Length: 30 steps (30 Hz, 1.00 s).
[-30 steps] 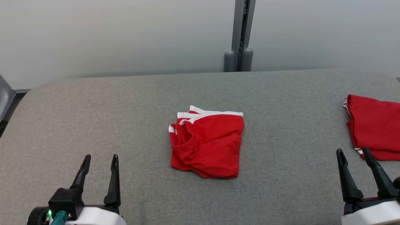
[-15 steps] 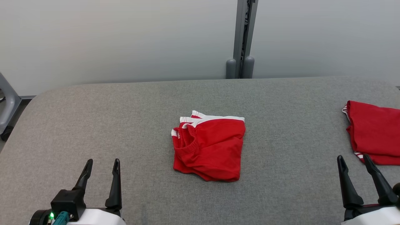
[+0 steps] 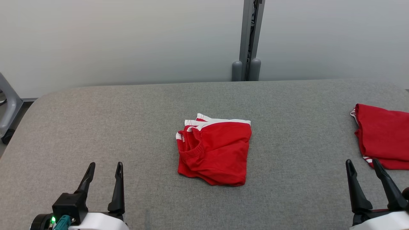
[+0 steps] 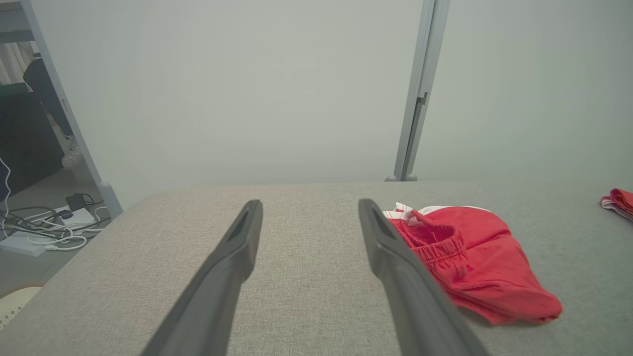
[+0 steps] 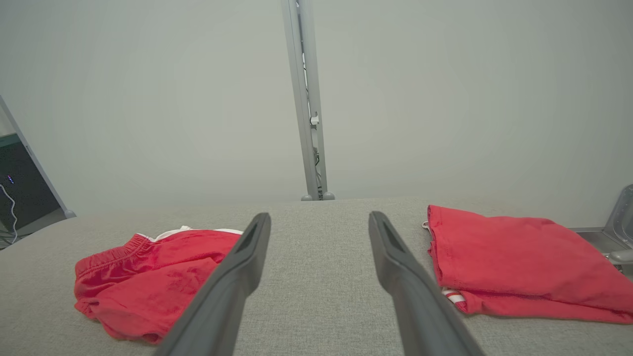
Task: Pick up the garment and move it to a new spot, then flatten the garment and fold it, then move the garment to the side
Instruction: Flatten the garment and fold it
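Left end effector (image 3: 105, 164) was held well above the near left of the worktop (image 3: 127, 111). It was open wide, and nothing was between its two dark fingers (image 3: 118, 187). Its tips pointed away from the robot, over bare grey cloth. A small green light glowed at its base.

Right end effector (image 3: 362, 161) sat at the near right. It was open wide too and held nothing. Its tips were close to the second garment (image 3: 383, 137), but I could not tell if they touched it.

Between the two, in the middle of the worktop, lay the garment (image 3: 214, 153). It was well apart from both end effectors. It was red with white edges and was folded into a small, thick pile. Its stretchy band was bunched up on the left side, and the white edges showed along the far side. It was not quite flat, and the near edge was a bit lumpy.

The second garment was red as well. It lay folded flat by the right edge of the worktop, and a bit of white trim peeked out at its near corner.

Past the worktop stood a plain pale wall (image 3: 127, 41) with a grey post (image 3: 250, 38) running up it. From the left wrist, some cables (image 4: 44, 227) lay on the floor off to the left.
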Motion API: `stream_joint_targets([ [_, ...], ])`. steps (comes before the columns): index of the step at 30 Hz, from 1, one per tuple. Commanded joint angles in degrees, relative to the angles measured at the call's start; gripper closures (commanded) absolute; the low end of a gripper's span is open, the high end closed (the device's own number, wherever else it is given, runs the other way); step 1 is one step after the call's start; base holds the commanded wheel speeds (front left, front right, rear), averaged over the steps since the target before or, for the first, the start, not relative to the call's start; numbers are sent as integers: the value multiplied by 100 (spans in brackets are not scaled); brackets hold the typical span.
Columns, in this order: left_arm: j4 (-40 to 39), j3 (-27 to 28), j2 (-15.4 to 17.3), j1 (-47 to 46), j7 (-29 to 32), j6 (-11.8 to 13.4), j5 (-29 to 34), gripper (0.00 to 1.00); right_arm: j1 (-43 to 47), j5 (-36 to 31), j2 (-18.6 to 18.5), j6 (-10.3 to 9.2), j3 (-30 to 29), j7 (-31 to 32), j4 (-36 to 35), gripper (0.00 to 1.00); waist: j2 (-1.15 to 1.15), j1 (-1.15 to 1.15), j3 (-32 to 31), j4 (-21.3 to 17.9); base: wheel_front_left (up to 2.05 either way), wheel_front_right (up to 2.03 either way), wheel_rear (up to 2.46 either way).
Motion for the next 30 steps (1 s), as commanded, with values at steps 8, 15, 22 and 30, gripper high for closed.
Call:
stream_joint_targets([
  [8, 26, -58, 5, -201, -24, -9, -19, 0, 1, 29, -27, 12, -129, -3, 55, 0, 0, 0, 70, 109, 0, 0, 0],
  [15, 43, -151, -58, -466, -85, -77, 20, 0, -404, 80, -182, 12, -117, 62, 384, 0, 0, 0, 292, 454, 0, 0, 0],
  [22, 232, -284, -221, -902, -236, -163, 68, 0, -1300, 219, -299, 12, 523, 4, 1461, 0, 0, 0, 688, 913, 0, 0, 0],
  [30, 556, -428, -391, -1299, -449, -262, 108, 0, -2349, 710, -141, 10, 1484, 102, 3160, 0, 0, 0, 1049, 1331, 0, 0, 0],
])
